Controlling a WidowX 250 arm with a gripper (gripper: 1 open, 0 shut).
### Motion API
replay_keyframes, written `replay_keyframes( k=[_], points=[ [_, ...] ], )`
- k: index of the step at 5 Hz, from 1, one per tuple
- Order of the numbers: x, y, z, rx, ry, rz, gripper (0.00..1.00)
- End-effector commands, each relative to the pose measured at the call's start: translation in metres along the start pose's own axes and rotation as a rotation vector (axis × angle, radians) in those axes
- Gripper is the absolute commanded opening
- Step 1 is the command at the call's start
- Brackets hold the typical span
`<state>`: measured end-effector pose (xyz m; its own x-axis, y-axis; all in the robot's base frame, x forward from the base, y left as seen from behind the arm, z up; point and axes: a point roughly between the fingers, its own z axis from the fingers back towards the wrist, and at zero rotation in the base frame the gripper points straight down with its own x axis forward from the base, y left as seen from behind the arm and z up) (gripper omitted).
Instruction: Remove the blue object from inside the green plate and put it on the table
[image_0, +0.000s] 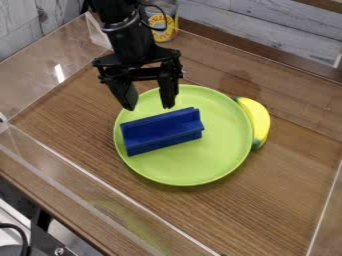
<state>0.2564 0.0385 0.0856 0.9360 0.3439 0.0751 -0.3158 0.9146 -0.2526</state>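
The brown wood-grain table (80, 150), walled by clear acrylic panels (47, 185), is filling most of the frame. At its centre the large round lime-green plate (187, 170) is lying flat, and the royal-blue rectangular block with a ridged top (162, 129) is sitting inside it, toward the plate's upper-left part, its left end right up against the rim. A yellow oval object (257, 122) is resting against the plate's right edge, just outside the rim.

The black two-fingered gripper (147, 100) is hanging from the upper left of the frame, pointing steeply down, with its fingers spread wide and holding nothing. Its tips are hovering just above the block's upper edge, not touching it.

The block is lying just below and slightly right of the fingertips in the picture. Its long axis is running from lower left to upper right, so the open fingers would probably need to straddle its short width as they descend.
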Motion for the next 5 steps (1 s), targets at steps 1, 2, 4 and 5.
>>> replay_keyframes(
  k=[1, 2, 4, 5],
  points=[
    [0.002, -0.002, -0.001, 0.000, -0.024, -0.026, 1.00],
    [0.000, -0.001, -0.007, 0.005, -0.022, -0.033, 1.00],
    [-0.002, 0.001, -0.019, 0.016, -0.020, -0.045, 1.00],
    [-0.002, 0.002, -0.026, 0.021, -0.019, -0.046, 1.00]
  ],
)
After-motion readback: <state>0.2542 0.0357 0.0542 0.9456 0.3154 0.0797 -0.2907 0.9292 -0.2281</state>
